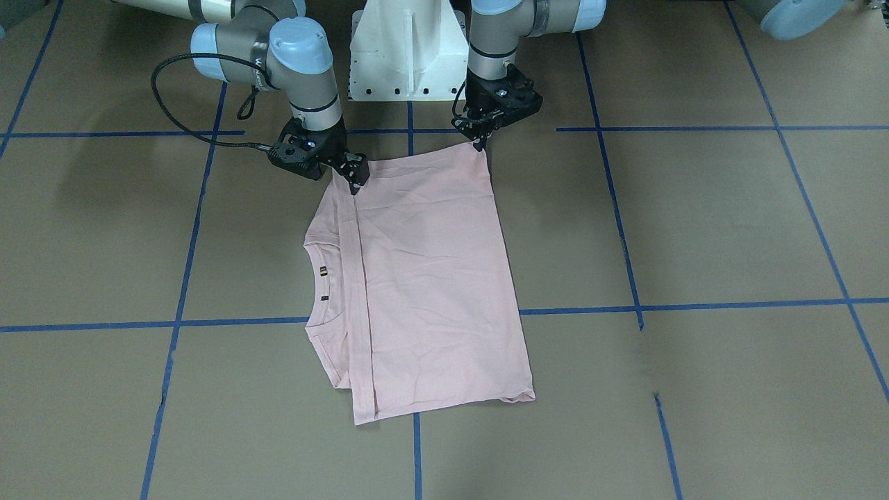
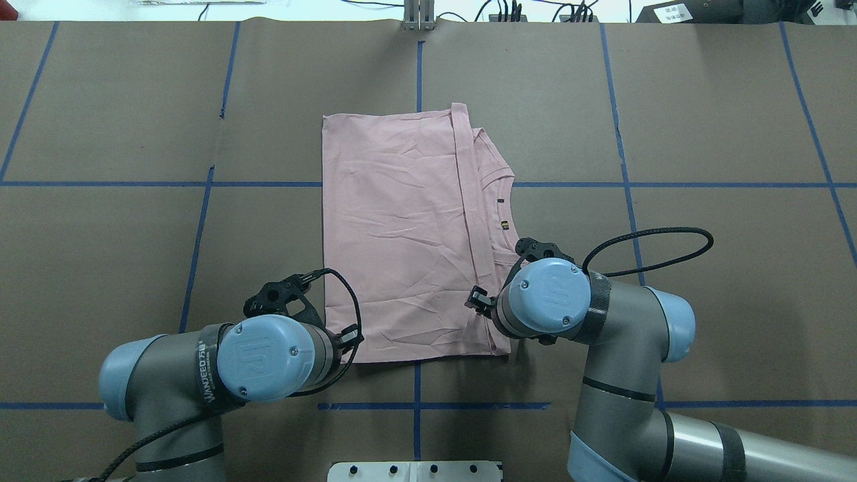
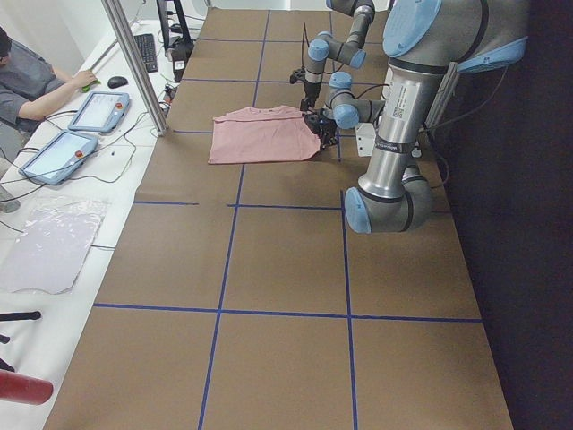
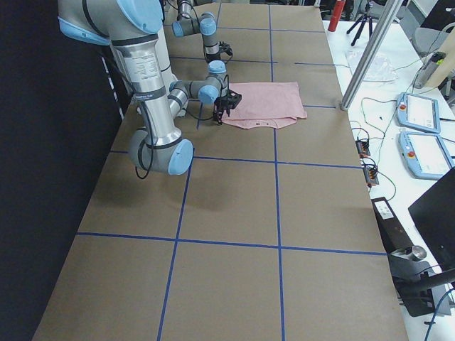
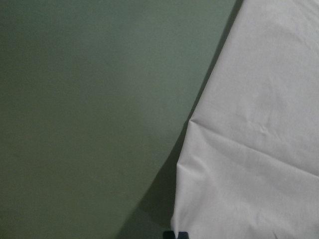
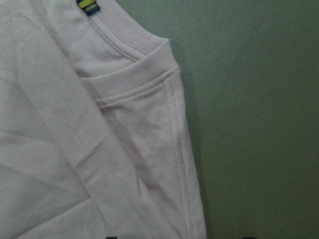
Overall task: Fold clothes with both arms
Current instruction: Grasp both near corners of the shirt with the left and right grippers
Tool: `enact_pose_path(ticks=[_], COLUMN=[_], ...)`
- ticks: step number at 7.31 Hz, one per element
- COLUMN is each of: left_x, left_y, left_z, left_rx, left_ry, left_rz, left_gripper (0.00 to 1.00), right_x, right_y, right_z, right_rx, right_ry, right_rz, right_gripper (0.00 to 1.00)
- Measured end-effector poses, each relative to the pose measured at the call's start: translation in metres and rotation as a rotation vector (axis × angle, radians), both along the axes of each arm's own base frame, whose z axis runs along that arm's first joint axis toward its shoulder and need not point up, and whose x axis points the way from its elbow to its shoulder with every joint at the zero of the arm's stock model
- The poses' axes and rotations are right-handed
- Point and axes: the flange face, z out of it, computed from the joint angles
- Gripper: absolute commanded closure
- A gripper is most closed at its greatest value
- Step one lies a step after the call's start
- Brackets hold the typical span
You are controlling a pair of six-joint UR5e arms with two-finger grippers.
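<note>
Overhead exterior: folded shirt (image 2: 395,234) lies mid-bench (image 2: 100,268), toward my edge. My left pincer (image 1: 479,144) looks clamped on its near corner. My right pincer (image 1: 355,182) stands apart over the collar-side corner. The cloth looks light and limp, so I'd grip both hem corners.

The left arm (image 2: 167,388) and the right arm (image 2: 622,321) flank a white pedestal (image 1: 406,55), which has a row of small dark holes along its foot. Each arm is a run of matte grey tubes joined by rounded housings. The housings have pale blue caps, each with an embossed logo and small screws. Black bands ring the tubes, and one on the left arm carries white lettering. The left hand (image 1: 479,144) and right hand (image 1: 355,179), at the ends farthest from the pedestal, are black and angular. A black braided cable (image 2: 669,230) loops off the right arm.
</note>
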Motion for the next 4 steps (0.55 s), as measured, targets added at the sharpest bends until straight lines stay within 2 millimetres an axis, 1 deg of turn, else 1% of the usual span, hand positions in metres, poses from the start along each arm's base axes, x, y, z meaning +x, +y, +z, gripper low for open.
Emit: enact_pose_path(ticks=[1, 2, 3, 4], left_x=[0.0, -0.0001, -0.0002, -0.0001], left_y=[0.0, 0.0, -0.0001, -0.0001], left_z=[0.0001, -0.0003, -0.0007, -0.0007], left_rx=[0.0, 0.0, 0.001, 0.001], left_ry=[0.0, 0.001, 0.001, 0.001], left_rz=[0.0, 0.0, -0.001, -0.001], left_gripper=[1.0, 1.0, 1.0, 1.0], right_x=[-0.0006, -0.0012, -0.0016, -0.0019], right_y=[0.0004, 0.0005, 0.0006, 0.001], right_z=[-0.0009, -0.002, -0.0029, -0.0036], right_rx=[0.0, 0.001, 0.002, 0.003], right_ry=[0.0, -0.002, -0.004, -0.005], right_rz=[-0.001, -0.002, -0.002, -0.003], right_gripper=[0.86, 0.97, 1.0, 1.0])
